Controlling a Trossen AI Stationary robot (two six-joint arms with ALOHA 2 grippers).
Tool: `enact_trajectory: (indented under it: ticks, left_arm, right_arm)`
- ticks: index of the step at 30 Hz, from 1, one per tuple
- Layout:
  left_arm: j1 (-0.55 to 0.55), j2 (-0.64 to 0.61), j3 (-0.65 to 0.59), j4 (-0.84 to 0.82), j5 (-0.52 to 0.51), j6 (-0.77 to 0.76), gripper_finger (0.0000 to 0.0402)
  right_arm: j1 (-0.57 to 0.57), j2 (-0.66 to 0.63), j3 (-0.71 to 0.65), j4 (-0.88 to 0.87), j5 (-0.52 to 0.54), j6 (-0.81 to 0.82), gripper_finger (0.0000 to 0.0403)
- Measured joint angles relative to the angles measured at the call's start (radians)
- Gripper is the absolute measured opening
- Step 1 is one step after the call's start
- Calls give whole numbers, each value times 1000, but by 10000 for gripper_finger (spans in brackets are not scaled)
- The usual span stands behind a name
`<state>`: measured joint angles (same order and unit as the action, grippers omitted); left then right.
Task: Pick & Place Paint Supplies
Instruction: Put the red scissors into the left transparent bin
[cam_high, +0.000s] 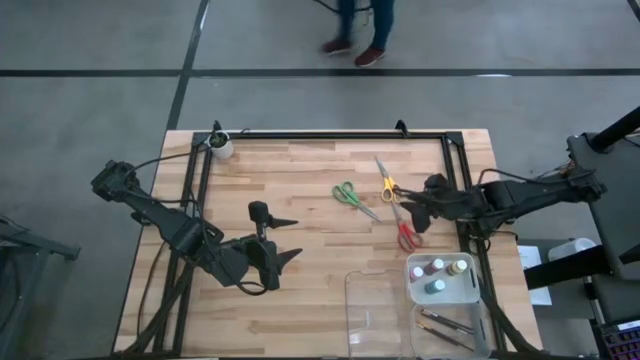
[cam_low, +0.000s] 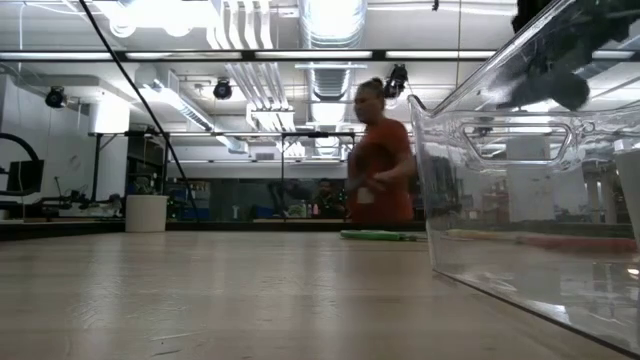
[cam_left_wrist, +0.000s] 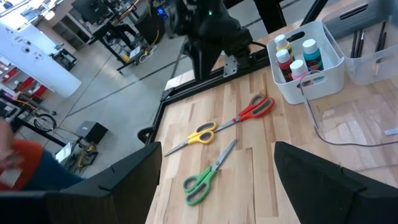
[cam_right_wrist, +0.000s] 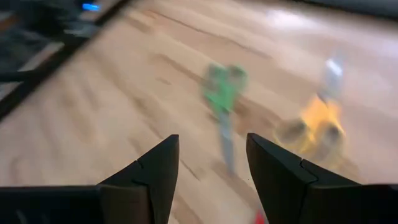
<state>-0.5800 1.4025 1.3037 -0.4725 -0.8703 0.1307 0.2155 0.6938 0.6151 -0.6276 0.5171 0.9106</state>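
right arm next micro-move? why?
Probably lower the right gripper onto the red scissors: its open, empty fingers are still well above the table. All three scissors lie loose on the table, while the paint bottles already sit in the tray.

bare wood left of green scissors (cam_high: 350, 195), clear tray (cam_high: 372, 310) seemingly blocking near right

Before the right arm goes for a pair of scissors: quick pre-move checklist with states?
1. Right gripper open and empty: ok, jaws apart with nothing between them.
2. Targets free on the table: ok, red scissors, yellow scissors and green scissors all lie flat.
3. Right gripper lined up on one pair: cannot tell, it sits between the red and yellow ones.
4. Left gripper out of the way: ok, open, parked well left.
5. Bottles already in the white bin: ok.
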Motion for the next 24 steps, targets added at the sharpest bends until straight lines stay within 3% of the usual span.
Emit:
enact_trajectory:
  ticks: [4,10,16,24]
  left_arm:
    - [0,0,0,0,0,0,314]
    - [0,0,0,0,0,0,314]
    - [0,0,0,0,0,-1,314]
    - [0,0,0,0,0,-1,314]
  right_arm:
    - [-26,46,0,-104,-19,161,186]
    - [-61,154,0,-116,-208,231,185]
    - [-80,255,26,-269,-273,374,185]
    - [-78,402,78,-273,-398,392,185]
